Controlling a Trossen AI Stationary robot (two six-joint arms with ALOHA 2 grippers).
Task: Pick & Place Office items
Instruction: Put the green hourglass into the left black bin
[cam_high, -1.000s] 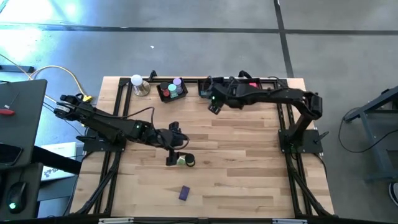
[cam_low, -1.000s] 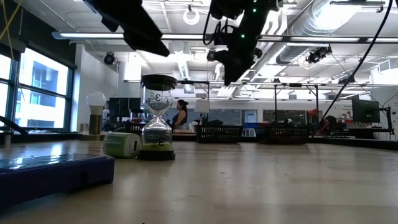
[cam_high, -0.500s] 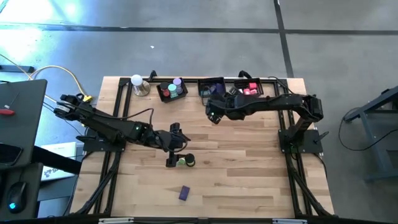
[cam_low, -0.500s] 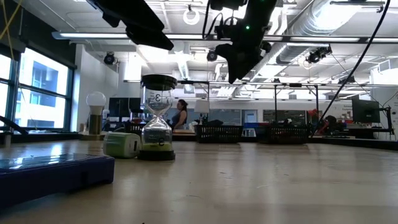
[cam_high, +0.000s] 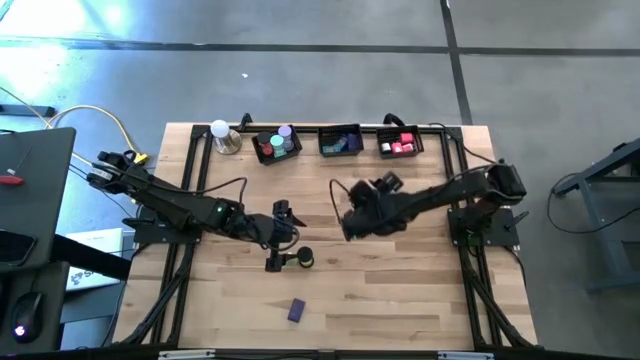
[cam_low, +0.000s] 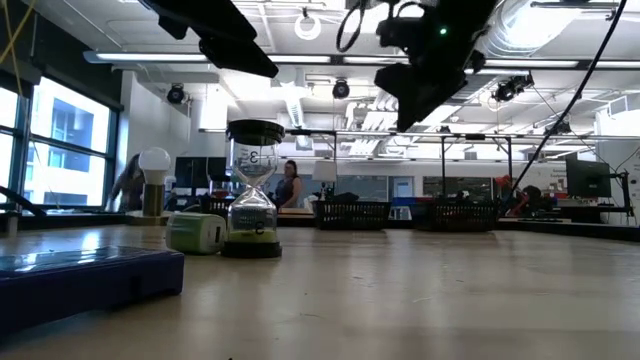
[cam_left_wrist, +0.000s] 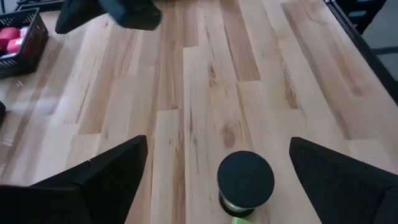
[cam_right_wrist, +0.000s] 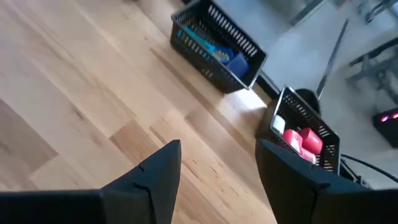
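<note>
High view: a small black-capped hourglass (cam_high: 301, 258) stands upright on the wooden table (cam_high: 400, 290), left of centre, with a pale green block (cam_low: 197, 232) touching its base. The left gripper (cam_high: 283, 236) hangs just beside it, toward the far edge, and the left wrist view shows its two dark fingers (cam_left_wrist: 102, 171) spread wide, one to each side of the hourglass cap (cam_left_wrist: 245, 178), touching nothing. A purple block (cam_high: 296, 311) lies alone nearer the front edge. Three black baskets line the far edge: one with lilac, teal and red pieces (cam_high: 277, 143), one with blue and teal pieces (cam_high: 341, 141), one with pink and red blocks (cam_high: 400, 143). A white ball on a metal base (cam_high: 223, 136) stands at the far left corner. The right gripper (cam_high: 348, 222) hovers over bare wood near the table's middle, its fingers (cam_right_wrist: 152, 171) partly apart and empty.
</note>
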